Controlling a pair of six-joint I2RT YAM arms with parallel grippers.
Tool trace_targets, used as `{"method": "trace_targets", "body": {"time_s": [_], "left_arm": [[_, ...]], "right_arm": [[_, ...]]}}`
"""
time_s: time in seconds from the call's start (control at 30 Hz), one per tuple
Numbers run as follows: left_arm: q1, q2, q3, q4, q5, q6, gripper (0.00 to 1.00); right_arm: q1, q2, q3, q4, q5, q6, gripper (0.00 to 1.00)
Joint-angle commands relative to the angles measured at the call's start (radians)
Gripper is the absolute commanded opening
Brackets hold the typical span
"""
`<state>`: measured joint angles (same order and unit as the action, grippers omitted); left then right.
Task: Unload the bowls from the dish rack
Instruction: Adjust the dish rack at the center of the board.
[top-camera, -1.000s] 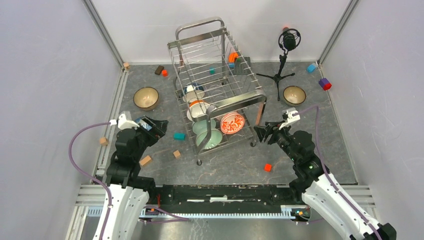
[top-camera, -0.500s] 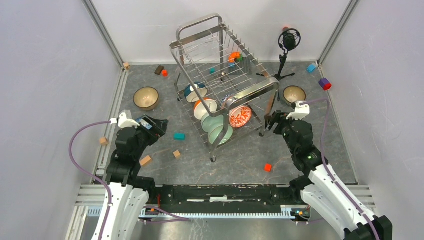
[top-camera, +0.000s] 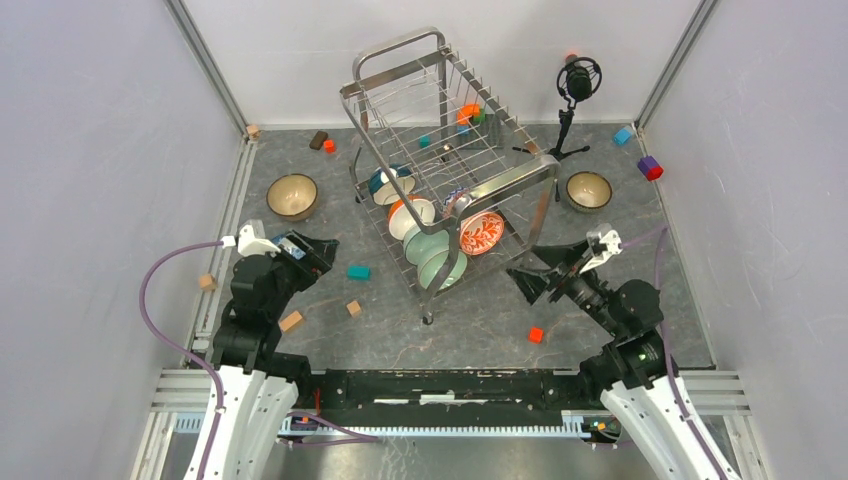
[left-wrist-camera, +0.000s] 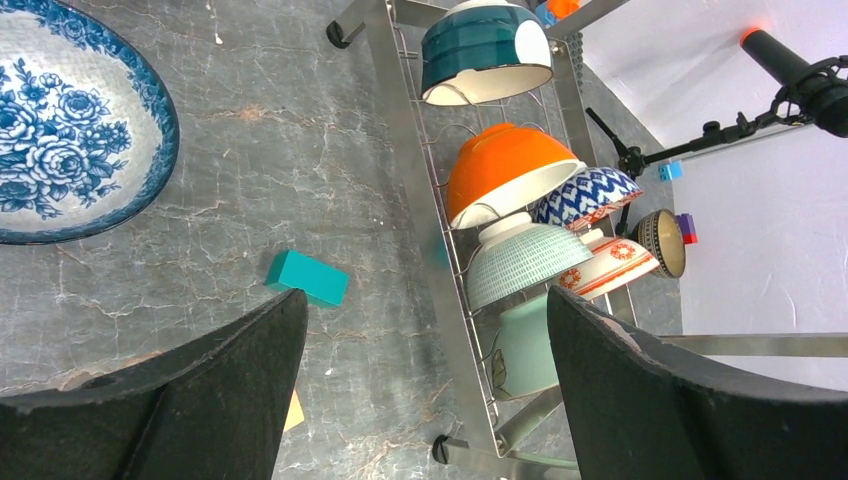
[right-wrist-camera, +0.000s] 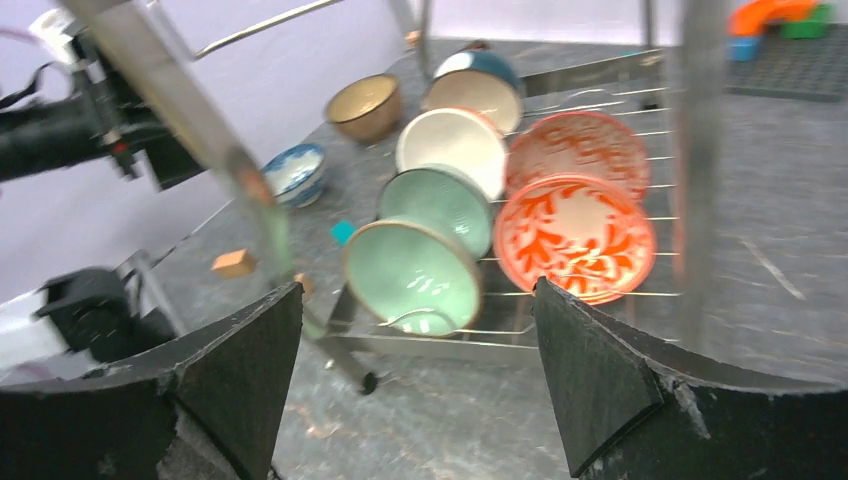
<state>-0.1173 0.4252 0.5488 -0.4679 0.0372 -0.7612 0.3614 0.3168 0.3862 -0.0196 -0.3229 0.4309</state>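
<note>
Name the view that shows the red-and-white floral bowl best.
Right wrist: the red-and-white floral bowl faces the camera, its patterned inside clearly visible. Top external shows it small behind wires of the dish rack; left wrist shows only its outer side, partly hidden.

Premises: a robotics test cell in a laboratory, not a domestic kitchen. Evidence: plain white wall panels (top-camera: 90, 150) set in aluminium profile posts (top-camera: 205, 65) enclose a grey marble-patterned table (top-camera: 470, 320). 2 robot arms, the left arm (top-camera: 252, 300) and the right arm (top-camera: 625, 305), are mounted at a black rail (top-camera: 440, 385) and trail purple cables (top-camera: 143, 290). A microphone (top-camera: 578, 80) on a tripod and scattered coloured blocks (top-camera: 358, 272) occupy the surface.
</note>
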Motion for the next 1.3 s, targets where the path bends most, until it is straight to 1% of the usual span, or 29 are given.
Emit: {"method": "trace_targets", "body": {"time_s": [0.0,0.07,0.17,0.3,0.4,0.47,0.57,0.63,0.67,0.73,0.8,0.87,0.97,1.1,1.2,1.27], "left_arm": [[0.002,-0.009,0.003,0.056,0.017,0.023,0.94],[0.003,-0.009,0.009,0.053,0.014,0.028,0.94],[0.003,-0.005,0.028,0.047,0.008,0.042,0.94],[0.002,0.012,0.05,0.045,0.003,0.061,0.94],[0.003,0.03,0.055,0.048,0.004,0.064,0.94],[0.003,0.039,0.055,0.052,0.004,0.069,0.94],[0.002,0.053,0.053,0.073,-0.004,0.078,0.94],[0.002,0.072,0.053,0.102,-0.016,0.073,0.95],[0.002,0.083,0.055,0.116,-0.025,0.063,0.95],[0.002,0.112,0.063,0.15,-0.024,0.049,0.95],[0.002,0.139,0.078,0.179,-0.018,0.048,0.95],[0.003,0.162,0.096,0.206,-0.025,0.049,0.95],[0.002,0.191,0.091,0.286,-0.088,0.02,0.95],[0.002,0.258,0.032,0.521,-0.104,-0.018,0.94],[0.002,0.33,0.053,0.552,-0.181,-0.025,0.94],[0.0,0.377,0.061,0.6,-0.198,-0.006,0.93]], "right_arm": [[0.027,-0.026,-0.06,0.144,-0.187,0.081,0.9],[0.045,-0.006,-0.066,0.192,-0.166,0.089,0.92],[0.113,0.02,-0.095,0.328,-0.112,0.122,0.95],[0.278,0.12,-0.087,0.427,-0.009,0.077,0.96],[0.431,0.211,-0.058,0.452,0.091,0.004,0.96],[0.511,0.257,-0.042,0.465,0.164,-0.039,0.96],[0.592,0.297,-0.048,0.521,0.313,-0.088,0.93],[0.616,0.334,-0.071,0.613,0.405,-0.092,0.87],[0.623,0.357,-0.082,0.67,0.423,-0.086,0.85],[0.638,0.41,-0.09,0.757,0.446,-0.075,0.83],[0.656,0.459,-0.087,0.807,0.47,-0.081,0.83],[0.666,0.489,-0.083,0.833,0.504,-0.092,0.83],[0.671,0.534,-0.068,0.858,0.575,-0.102,0.78],[0.67,0.6,-0.055,0.867,0.688,-0.097,0.65],[0.671,0.617,-0.045,0.842,0.731,-0.117,0.56],[0.668,0.614,-0.047,0.817,0.756,-0.132,0.53]]}}
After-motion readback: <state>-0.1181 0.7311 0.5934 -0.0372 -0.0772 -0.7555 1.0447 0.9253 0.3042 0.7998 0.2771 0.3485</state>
